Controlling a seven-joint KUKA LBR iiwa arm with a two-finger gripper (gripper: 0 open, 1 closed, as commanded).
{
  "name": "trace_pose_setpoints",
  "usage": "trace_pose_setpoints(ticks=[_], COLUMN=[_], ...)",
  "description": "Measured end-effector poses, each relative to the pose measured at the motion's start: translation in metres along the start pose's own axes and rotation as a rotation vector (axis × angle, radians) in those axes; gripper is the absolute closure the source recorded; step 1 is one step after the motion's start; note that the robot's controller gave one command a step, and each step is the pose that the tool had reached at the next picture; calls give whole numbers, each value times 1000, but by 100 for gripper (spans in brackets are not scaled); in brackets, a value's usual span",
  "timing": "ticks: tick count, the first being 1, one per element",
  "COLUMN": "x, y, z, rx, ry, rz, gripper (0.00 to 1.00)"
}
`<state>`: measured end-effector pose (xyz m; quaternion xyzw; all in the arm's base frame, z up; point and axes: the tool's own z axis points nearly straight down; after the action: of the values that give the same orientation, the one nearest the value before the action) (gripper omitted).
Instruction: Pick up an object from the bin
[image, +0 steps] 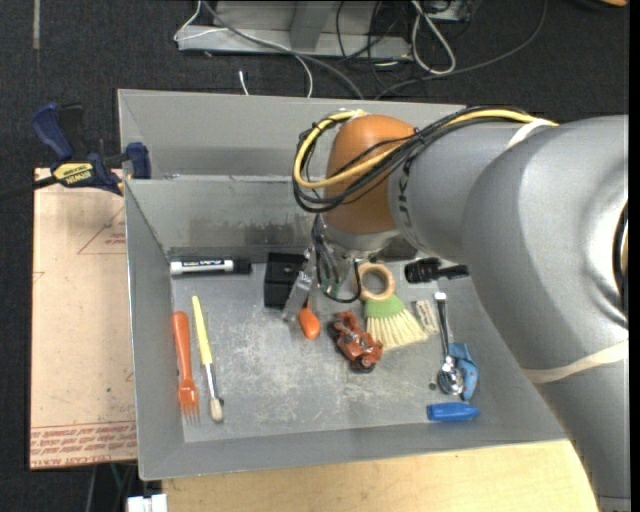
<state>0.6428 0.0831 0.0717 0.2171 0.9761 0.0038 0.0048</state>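
Note:
My gripper hangs under the arm's wrist at the back middle of the bin, low over the floor. Just left of it lies a black block. A small tool with an orange tip lies right below it. To its right sits a tan ring on top of a hand brush with pale bristles. A reddish-brown lumpy toy lies a little in front of the gripper, to the right.
A black marker with a white label lies along the back wall. At the left are an orange fork-like tool and a yellow-handled brush. At the right lie a black cylinder, a metal spoon with a blue object beside its bowl and a blue piece.

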Motion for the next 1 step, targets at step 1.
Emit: trace_pose_setpoints(ticks=[1], x=[1], y=[0], z=[-8], rx=[0], ry=[1], rz=[0], gripper=[100])
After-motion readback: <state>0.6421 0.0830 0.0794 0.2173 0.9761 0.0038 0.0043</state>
